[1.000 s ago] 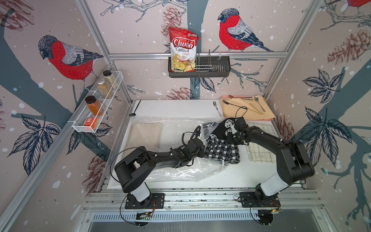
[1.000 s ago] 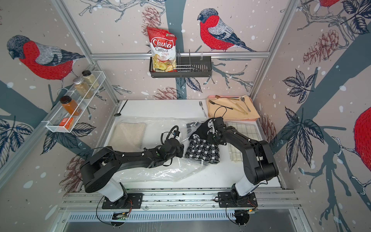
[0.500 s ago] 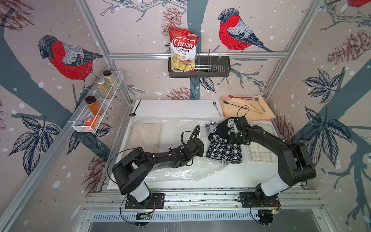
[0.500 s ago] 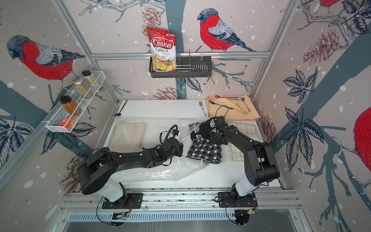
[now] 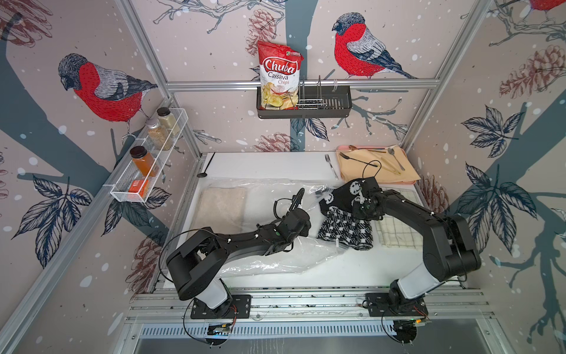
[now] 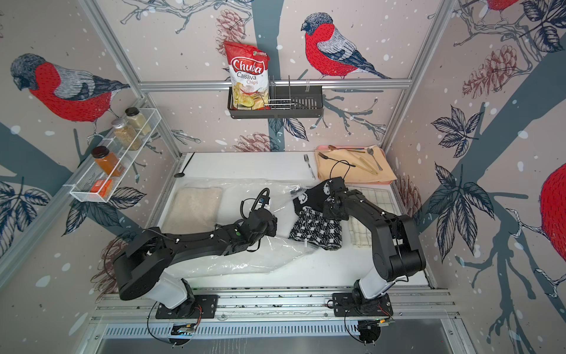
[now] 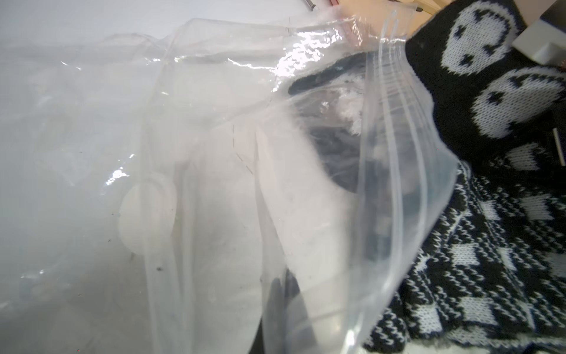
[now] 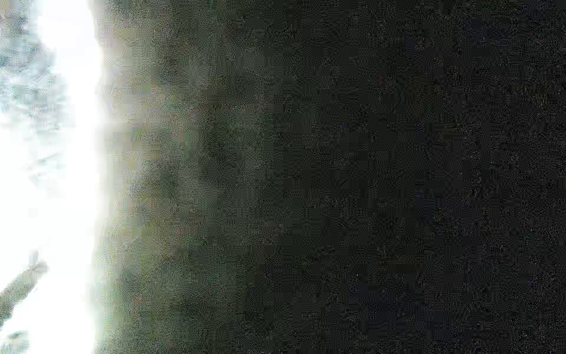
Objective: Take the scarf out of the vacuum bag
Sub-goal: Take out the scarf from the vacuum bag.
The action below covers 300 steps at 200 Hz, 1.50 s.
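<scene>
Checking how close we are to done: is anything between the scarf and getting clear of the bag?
Only the vacuum bag itself: in the left wrist view its zip-edged mouth overlaps one dark end of the scarf. The rest is outside, beside a checked cloth.

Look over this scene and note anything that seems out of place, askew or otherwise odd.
The fork lies alone on the bare table, beside the tray that holds other cutlery. The right wrist view is almost wholly dark, likely because the scarf drapes over that camera.
</scene>
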### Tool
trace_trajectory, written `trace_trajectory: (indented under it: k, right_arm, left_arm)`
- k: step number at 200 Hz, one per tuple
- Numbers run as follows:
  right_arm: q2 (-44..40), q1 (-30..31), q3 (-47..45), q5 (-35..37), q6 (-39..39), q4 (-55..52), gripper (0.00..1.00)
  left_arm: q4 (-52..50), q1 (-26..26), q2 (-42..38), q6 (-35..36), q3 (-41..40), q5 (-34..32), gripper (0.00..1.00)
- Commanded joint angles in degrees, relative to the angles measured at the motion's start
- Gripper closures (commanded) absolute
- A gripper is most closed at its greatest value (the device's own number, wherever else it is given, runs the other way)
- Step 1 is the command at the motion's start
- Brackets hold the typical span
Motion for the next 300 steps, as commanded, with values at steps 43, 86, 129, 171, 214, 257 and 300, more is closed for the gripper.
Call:
trace_trajectory:
  k: [43,86,129,171,214,257,300]
  right_arm:
    - [1.5,-0.5,0.5,4.9,0.0,-1.4,1.00]
    - [2.5,-0.6,0.8,5.7,0.2,-1.8,0.86]
    - [2.4,-0.7,0.9,8.1,0.8,-2.4,0.55]
    - [-0.4,-0.7,1.3,10.5,2.0,-2.7,0.41]
    - [-5.6,-0.5,3.0,13.1,3.1,-3.9,0.25]
    - [-12.7,-0.2,2.3,14.1,3.3,-1.0,0.26]
    - [-18.9,-3.2,-8.4,-13.7,6.3,17.3,0.92]
  left_arm:
    - [-1.8,0.1,-2.9,0.4,0.3,-3.5,1.00]
    - [-2.4,0.1,-5.7,0.7,0.4,-3.8,1.00]
    - [-2.8,-0.1,-6.7,1.4,1.3,-3.6,1.00]
    - [-2.8,-0.1,-6.0,1.6,1.7,-3.6,1.00]
    - [-2.7,-0.5,-4.8,1.5,2.3,-3.3,1.00]
    - [-2.8,-0.6,-3.9,1.4,3.1,-3.4,1.00]
    - [-3.1,-0.7,-3.1,1.5,4.1,-3.1,1.00]
